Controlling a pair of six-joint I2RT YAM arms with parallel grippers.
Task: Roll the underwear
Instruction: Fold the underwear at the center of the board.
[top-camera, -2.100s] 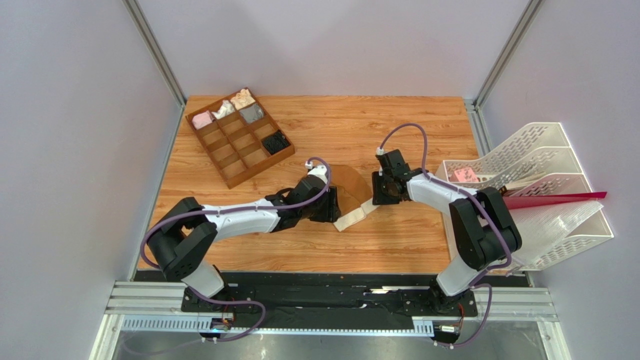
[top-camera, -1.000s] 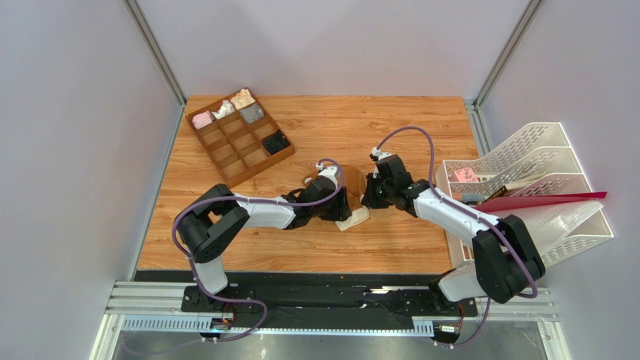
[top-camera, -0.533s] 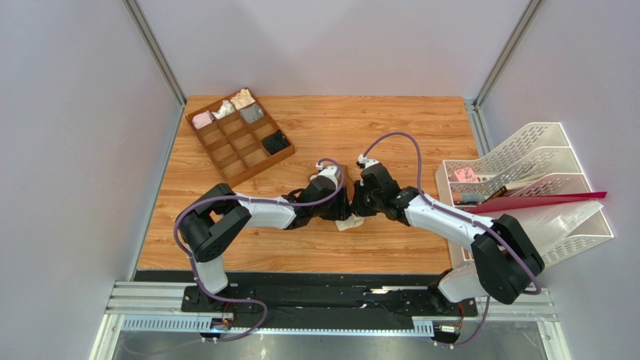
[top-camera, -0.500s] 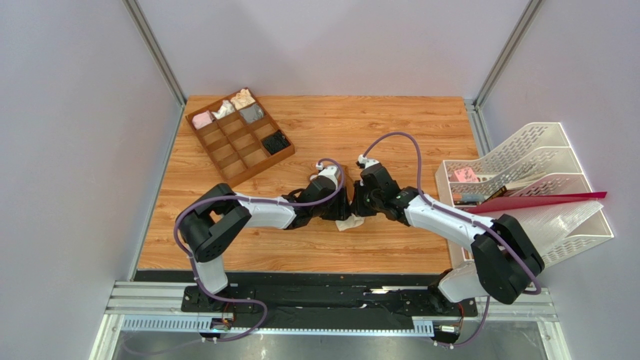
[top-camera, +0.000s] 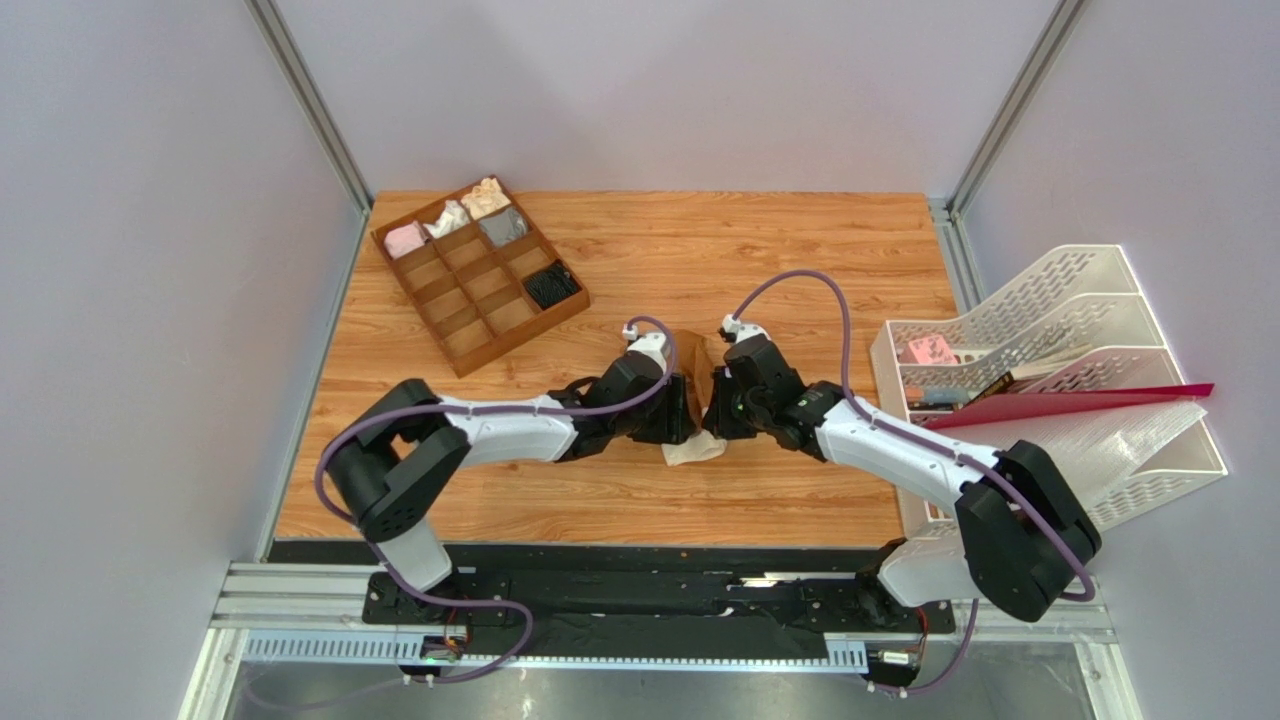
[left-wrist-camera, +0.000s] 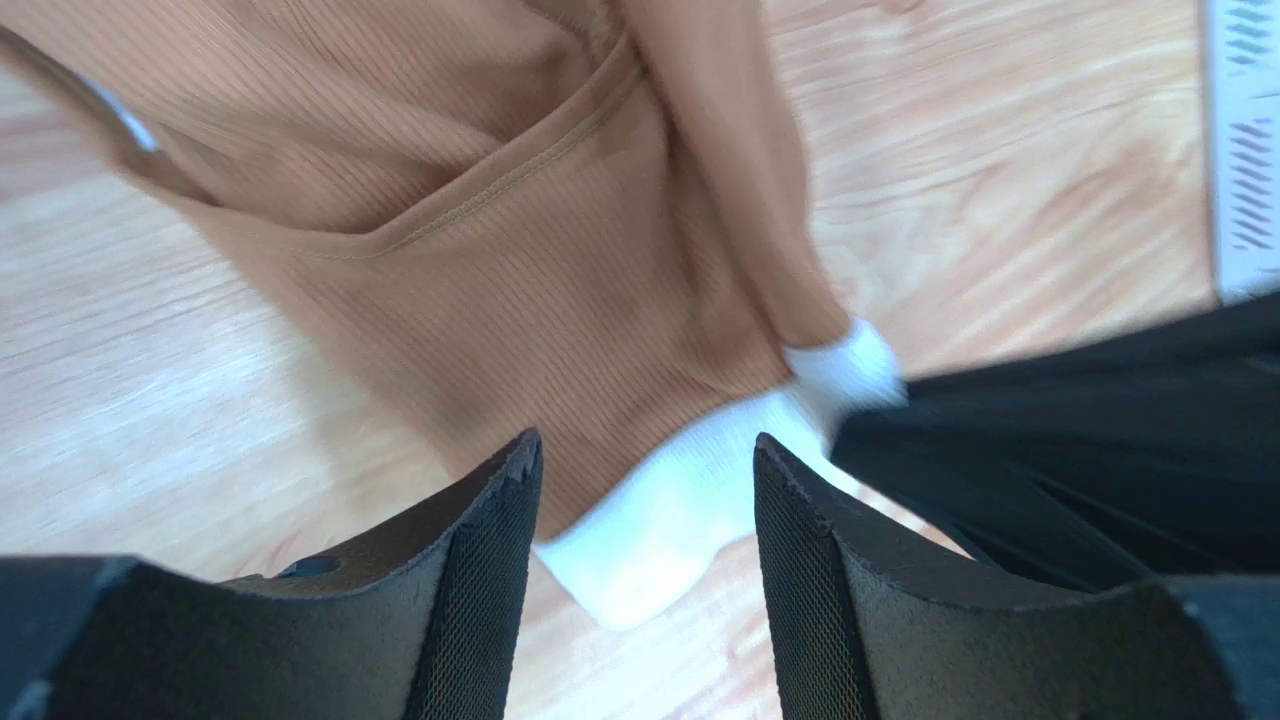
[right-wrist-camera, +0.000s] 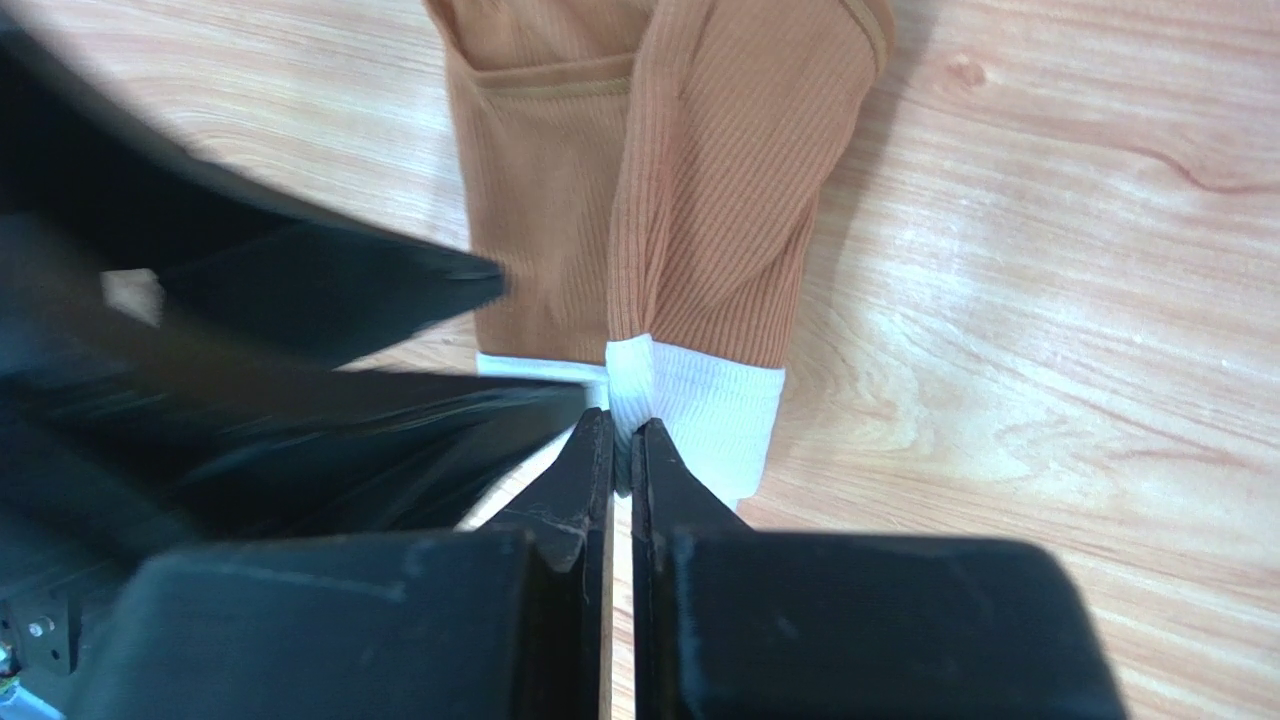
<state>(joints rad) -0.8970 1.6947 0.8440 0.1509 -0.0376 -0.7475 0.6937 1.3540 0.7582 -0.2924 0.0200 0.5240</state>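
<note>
The underwear (top-camera: 693, 354) is brown ribbed fabric with a cream-white band (top-camera: 694, 449), lying folded lengthwise at mid-table between both grippers. In the right wrist view the underwear (right-wrist-camera: 706, 165) has its right side folded over, and my right gripper (right-wrist-camera: 621, 438) is shut on the white band (right-wrist-camera: 706, 405) at the fold. My left gripper (left-wrist-camera: 646, 468) is open, its fingers low over the band's corner (left-wrist-camera: 676, 518) of the underwear (left-wrist-camera: 511, 270), not closed on it. In the top view the left gripper (top-camera: 675, 416) and the right gripper (top-camera: 723, 413) nearly touch.
A wooden divider tray (top-camera: 445, 312) with small pink, white, grey and black fabric bundles stands at the back left. White mesh racks (top-camera: 1059, 308) with a red folder (top-camera: 1112, 399) stand at the right edge. The right gripper's black body (left-wrist-camera: 1082, 450) fills the left wrist view's right side.
My right gripper has moved left to the left gripper, carrying the band's right end and folding the underwear narrower. The left gripper has shifted slightly right.
</note>
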